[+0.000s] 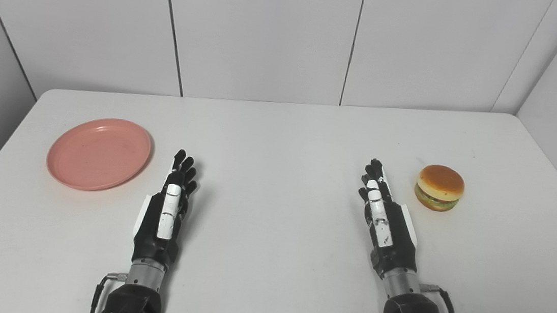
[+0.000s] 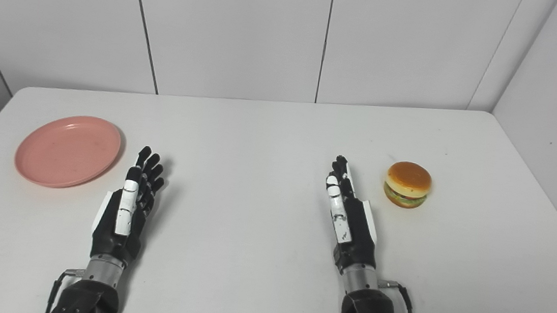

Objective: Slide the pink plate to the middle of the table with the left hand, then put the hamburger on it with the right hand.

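So the white bench takes up most of the view, with plain white wall panels behind it and along both sides.

Next biggest are the two black-and-white arms coming in from the bottom edge. The left robot hand sits over the bench left of center, fingers stretched out straight and a bit spread, pointing away from the robot. It's holding nothing. The right robot hand is right of center, turned more edge-on, fingers also extended forward and empty. Can't tell whether either one is actually resting on the surface or just above it.

The pink plate is on the left part of the bench, lying flat with nothing on it. It's near the left robot hand, just off to that hand's outer side, not touching, so it's still not in the middle.

Smallest thing is the hamburger, sitting upright on the right side of the bench, near the right robot hand's fingertips but apart from them. Plate and burger are well apart.
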